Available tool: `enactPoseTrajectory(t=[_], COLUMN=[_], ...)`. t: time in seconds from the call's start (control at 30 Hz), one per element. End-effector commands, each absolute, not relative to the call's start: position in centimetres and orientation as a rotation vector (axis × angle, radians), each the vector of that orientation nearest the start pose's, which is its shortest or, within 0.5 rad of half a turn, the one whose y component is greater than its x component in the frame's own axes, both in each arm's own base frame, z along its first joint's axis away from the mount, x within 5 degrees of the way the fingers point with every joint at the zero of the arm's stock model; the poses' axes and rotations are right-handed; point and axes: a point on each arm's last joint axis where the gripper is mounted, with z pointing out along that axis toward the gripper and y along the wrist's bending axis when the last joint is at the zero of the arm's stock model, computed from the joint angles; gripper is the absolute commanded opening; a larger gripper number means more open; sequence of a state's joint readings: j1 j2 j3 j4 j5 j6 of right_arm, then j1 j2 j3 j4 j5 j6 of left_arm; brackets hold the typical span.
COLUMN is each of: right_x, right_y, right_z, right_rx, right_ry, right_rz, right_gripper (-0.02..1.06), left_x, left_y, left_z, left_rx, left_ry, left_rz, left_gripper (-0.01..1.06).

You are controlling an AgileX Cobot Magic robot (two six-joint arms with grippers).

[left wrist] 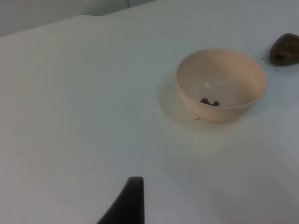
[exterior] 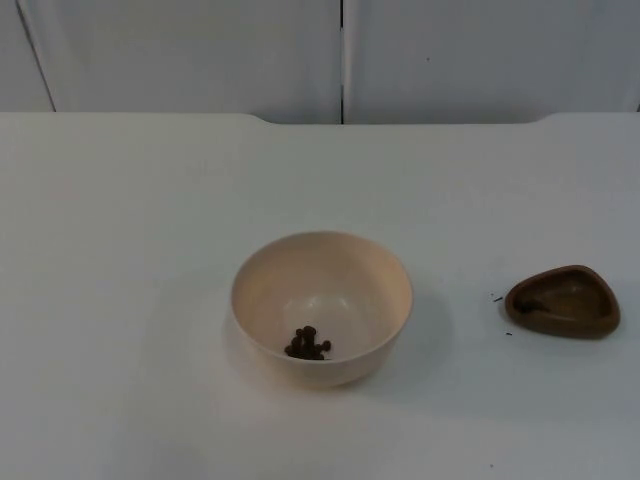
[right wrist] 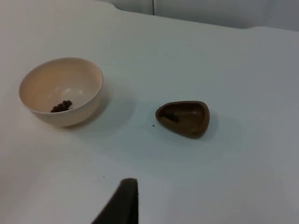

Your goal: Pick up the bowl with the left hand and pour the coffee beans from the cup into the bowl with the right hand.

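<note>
Bowl (exterior: 322, 305) with beans (exterior: 307, 343) well apart from left gripper (left wrist: 128, 200)

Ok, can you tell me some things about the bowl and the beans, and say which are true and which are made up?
1. The coffee beans lie inside the bowl. True.
2. The brown cup stands on the bowl's left in the top view. False: it stands on the bowl's right.
3. The bowl stands upright on the white table. True.
4. The cup touches the bowl. False: bare table lies between them.
5. The bowl is blue. False: it is pale cream.
</note>
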State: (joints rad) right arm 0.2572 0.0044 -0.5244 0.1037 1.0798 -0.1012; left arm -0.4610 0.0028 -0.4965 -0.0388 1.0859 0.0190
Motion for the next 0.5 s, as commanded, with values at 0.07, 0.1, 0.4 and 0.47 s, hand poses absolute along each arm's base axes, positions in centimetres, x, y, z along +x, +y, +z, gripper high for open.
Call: enactPoseTrajectory(t=[0.07,0.1,0.4,0.47], right_x=[-0.98,-0.98,-0.98,-0.98], right_y=[0.63,0.63,0.63,0.63], right_z=[28.07,28.07,28.07,28.07], right_rx=[-0.376,-0.376,-0.376,-0.372], right_ry=[2.015,2.015,2.015,2.016], right_rz=[0.218,0.218,0.218,0.221], right_gripper=[1.05,1.05,1.05,1.05], left_x=[-0.56,-0.56,-0.56,-0.56], left_y=[-0.05,-0.05,-0.05,-0.05], left_z=[27.45,27.45,27.45,27.45], left_rx=[0.495,0.495,0.495,0.495], left_ry=[2.02,2.02,2.02,2.02], left_rz=[-0.32,-0.32,-0.32,-0.32], left_gripper=[1.05,1.05,1.05,1.05])
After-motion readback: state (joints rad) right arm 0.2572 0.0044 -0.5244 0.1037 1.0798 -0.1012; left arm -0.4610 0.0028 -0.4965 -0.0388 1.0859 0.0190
